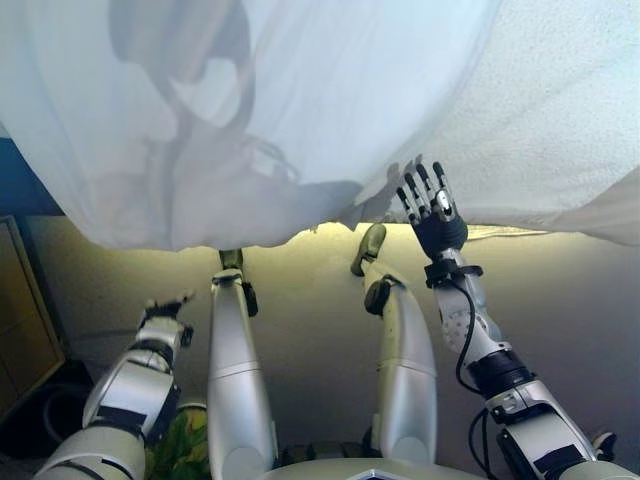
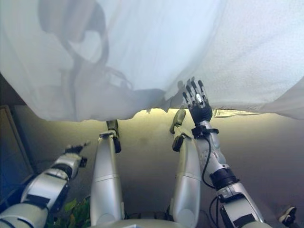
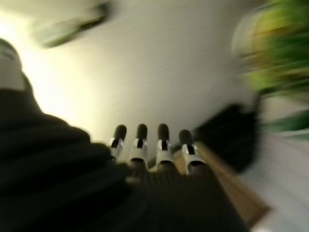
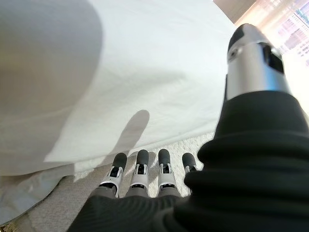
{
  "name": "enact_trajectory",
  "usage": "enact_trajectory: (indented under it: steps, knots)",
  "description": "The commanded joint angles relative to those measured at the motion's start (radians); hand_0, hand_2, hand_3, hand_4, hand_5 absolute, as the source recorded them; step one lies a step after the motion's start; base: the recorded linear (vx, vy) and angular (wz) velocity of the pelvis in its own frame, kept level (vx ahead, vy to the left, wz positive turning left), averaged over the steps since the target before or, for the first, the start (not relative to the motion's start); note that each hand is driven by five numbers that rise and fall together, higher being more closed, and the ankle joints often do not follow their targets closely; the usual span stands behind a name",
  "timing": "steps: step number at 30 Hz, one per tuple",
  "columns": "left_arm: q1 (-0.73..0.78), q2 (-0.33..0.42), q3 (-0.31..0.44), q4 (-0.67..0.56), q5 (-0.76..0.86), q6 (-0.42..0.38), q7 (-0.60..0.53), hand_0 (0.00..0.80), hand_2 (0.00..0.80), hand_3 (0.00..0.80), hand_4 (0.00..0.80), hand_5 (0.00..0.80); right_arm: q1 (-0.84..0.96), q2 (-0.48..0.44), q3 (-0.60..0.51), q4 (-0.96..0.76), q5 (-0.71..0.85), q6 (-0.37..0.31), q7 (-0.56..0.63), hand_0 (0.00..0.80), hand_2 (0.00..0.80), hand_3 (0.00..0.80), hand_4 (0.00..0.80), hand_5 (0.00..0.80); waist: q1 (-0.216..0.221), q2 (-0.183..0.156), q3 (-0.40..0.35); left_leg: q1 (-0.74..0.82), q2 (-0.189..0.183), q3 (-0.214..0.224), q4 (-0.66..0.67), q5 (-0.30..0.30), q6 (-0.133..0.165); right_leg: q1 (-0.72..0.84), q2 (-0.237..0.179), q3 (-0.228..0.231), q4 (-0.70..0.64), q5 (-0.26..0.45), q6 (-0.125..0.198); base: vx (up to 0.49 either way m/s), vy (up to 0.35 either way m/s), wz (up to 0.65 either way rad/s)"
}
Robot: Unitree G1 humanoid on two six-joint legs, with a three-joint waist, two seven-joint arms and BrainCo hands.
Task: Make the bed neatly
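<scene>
A smooth white sheet (image 1: 250, 120) lies over the bed and hangs down over its near edge. To its right is a textured white cover (image 1: 560, 110). My right hand (image 1: 430, 205) is open with straight fingers, raised at the bed's edge where the sheet meets the textured cover. In the right wrist view its fingers (image 4: 140, 169) point at the sheet's hem (image 4: 145, 121) and hold nothing. My left hand (image 1: 163, 312) hangs low at my left side, away from the bed. Its fingers (image 3: 149, 145) are relaxed and empty.
A wooden cabinet (image 1: 20, 320) stands on the floor at the left, below a dark blue surface (image 1: 20, 180). Something green and leafy (image 1: 185, 445) lies by my left side. A long, pale yellowish strip shows under the bed's edge at the right.
</scene>
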Motion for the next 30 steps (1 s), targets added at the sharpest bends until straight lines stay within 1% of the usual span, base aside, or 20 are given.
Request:
enact_trajectory:
  steps: [1, 4, 6, 7, 9, 12, 13, 17, 18, 19, 22, 28, 29, 30]
  knots:
    - [0.063, 0.028, 0.043, 0.05, -0.045, -0.014, 0.028, 0.0, 0.0, 0.0, 0.0, 0.0, 0.065, 0.023, -0.057, -0.116, 0.029, -0.058, 0.032, 0.0, 0.0, 0.0, 0.0, 0.0, 0.041, -0.034, 0.049, -0.021, -0.025, 0.002, -0.075, 0.127, 0.089, 0.058, -0.048, -0.04, -0.084, 0.176, 0.096, 0.043, -0.023, 0.06]
    - [0.1, 0.021, 0.055, 0.03, -0.075, -0.062, 0.056, 0.0, 0.0, 0.0, 0.0, 0.0, 0.088, 0.034, -0.057, -0.135, 0.026, -0.055, 0.02, 0.0, 0.0, 0.0, 0.0, 0.0, 0.046, -0.024, 0.049, 0.044, -0.024, 0.019, -0.095, 0.123, 0.091, 0.108, -0.063, -0.044, -0.096, 0.18, 0.098, 0.056, -0.016, 0.15]
    - [0.141, 0.018, 0.066, 0.009, -0.07, -0.09, 0.053, 0.0, 0.0, 0.0, 0.0, 0.0, 0.105, 0.033, -0.068, -0.15, 0.015, -0.047, 0.01, 0.0, 0.0, 0.0, 0.0, 0.0, 0.051, -0.006, 0.049, 0.099, -0.031, 0.033, -0.119, 0.124, 0.093, 0.148, -0.074, -0.045, -0.109, 0.182, 0.1, 0.055, 0.019, 0.11]
    - [0.181, 0.016, 0.078, -0.013, -0.054, -0.114, 0.041, 0.0, 0.0, 0.0, 0.0, 0.0, 0.118, 0.034, -0.08, -0.166, -0.004, -0.037, -0.008, 0.0, 0.0, 0.0, 0.0, 0.0, 0.057, 0.015, 0.049, 0.151, -0.034, 0.05, -0.143, 0.128, 0.094, 0.184, -0.087, -0.043, -0.114, 0.181, 0.1, 0.058, 0.053, 0.05]
    - [0.223, 0.016, 0.092, -0.043, -0.035, -0.131, 0.012, 0.0, 0.0, 0.0, 0.0, 0.0, 0.134, 0.032, -0.098, -0.185, -0.023, -0.023, -0.028, 0.0, 0.0, 0.0, 0.0, 0.0, 0.062, 0.04, 0.049, 0.213, -0.04, 0.069, -0.175, 0.133, 0.095, 0.227, -0.107, -0.042, -0.121, 0.179, 0.101, 0.047, 0.078, 0.06]
    - [0.288, 0.004, 0.109, -0.085, -0.013, -0.175, -0.008, 0.0, 0.0, 0.0, 0.0, 0.0, 0.162, 0.023, -0.13, -0.203, -0.055, 0.005, -0.051, 0.0, 0.0, 0.0, 0.0, 0.0, 0.069, 0.083, 0.044, 0.311, -0.06, 0.094, -0.227, 0.147, 0.098, 0.302, -0.122, -0.04, -0.14, 0.166, 0.098, 0.056, 0.109, 0.16]
    - [0.311, 0.002, 0.116, -0.115, -0.016, -0.178, -0.013, 0.0, 0.0, 0.0, 0.0, 0.0, 0.175, 0.021, -0.138, -0.209, -0.073, 0.017, -0.071, 0.0, 0.0, 0.0, 0.0, 0.0, 0.073, 0.098, 0.025, 0.347, -0.068, 0.1, -0.254, 0.155, 0.098, 0.33, -0.126, -0.039, -0.154, 0.158, 0.098, 0.089, 0.087, 0.15]
    - [0.36, 0.0, 0.161, -0.186, -0.05, -0.237, -0.026, 0.0, 0.0, 0.0, 0.0, 0.0, 0.21, 0.016, -0.159, -0.176, -0.146, 0.054, -0.109, 0.0, 0.0, 0.0, 0.0, 0.0, 0.081, 0.133, -0.027, 0.439, -0.09, 0.113, -0.319, 0.173, 0.091, 0.406, -0.137, -0.04, -0.194, 0.14, 0.101, 0.084, 0.07, 0.15]
    - [0.367, 0.001, 0.168, -0.194, -0.063, -0.257, -0.029, 0.0, 0.0, 0.0, 0.0, 0.0, 0.214, 0.015, -0.16, -0.165, -0.154, 0.059, -0.114, 0.0, 0.0, 0.0, 0.0, 0.0, 0.081, 0.137, -0.034, 0.455, -0.093, 0.114, -0.329, 0.176, 0.09, 0.421, -0.137, -0.041, -0.202, 0.138, 0.101, 0.109, 0.046, 0.13]
    - [0.378, 0.002, 0.19, -0.219, -0.092, -0.299, -0.038, 0.0, 0.0, 0.0, 0.0, 0.0, 0.228, 0.012, -0.164, -0.132, -0.171, 0.069, -0.122, 0.0, 0.0, 0.0, 0.0, 0.0, 0.084, 0.144, -0.057, 0.491, -0.098, 0.117, -0.353, 0.181, 0.088, 0.455, -0.139, -0.043, -0.223, 0.133, 0.103, 0.118, 0.025, 0.16]
    - [0.401, 0.015, 0.234, -0.291, -0.143, -0.377, -0.06, 0.0, 0.0, 0.0, 0.0, 0.0, 0.259, 0.002, -0.174, -0.066, -0.184, 0.073, -0.127, 0.0, 0.0, 0.0, 0.0, 0.0, 0.093, 0.151, -0.1, 0.562, -0.104, 0.118, -0.405, 0.196, 0.08, 0.533, -0.137, -0.054, -0.272, 0.129, 0.11, 0.114, -0.015, 0.07]
    - [0.453, 0.037, 0.316, -0.464, -0.173, -0.45, -0.083, 0.0, 0.0, 0.0, 0.0, 0.0, 0.324, 0.0, -0.23, 0.092, -0.186, 0.076, -0.058, 0.0, 0.0, 0.0, 0.0, 0.0, 0.118, 0.148, -0.166, 0.683, -0.108, 0.12, -0.475, 0.204, 0.068, 0.686, -0.125, -0.087, -0.357, 0.129, 0.121, 0.097, -0.08, 0.09]
    - [0.463, 0.04, 0.331, -0.494, -0.175, -0.454, -0.096, 0.0, 0.0, 0.0, 0.0, 0.0, 0.332, 0.001, -0.242, 0.117, -0.183, 0.079, -0.042, 0.0, 0.0, 0.0, 0.0, 0.0, 0.12, 0.143, -0.174, 0.691, -0.112, 0.127, -0.487, 0.229, 0.075, 0.704, -0.127, -0.102, -0.379, 0.151, 0.109, 0.036, -0.127, 0.06]
    - [0.471, 0.042, 0.343, -0.515, -0.181, -0.466, -0.107, 0.0, 0.0, 0.0, 0.0, 0.0, 0.341, 0.004, -0.251, 0.133, -0.18, 0.083, -0.031, 0.0, 0.0, 0.0, 0.0, 0.0, 0.123, 0.142, -0.183, 0.707, -0.111, 0.127, -0.498, 0.23, 0.075, 0.723, -0.123, -0.107, -0.39, 0.152, 0.11, 0.072, -0.14, 0.08]
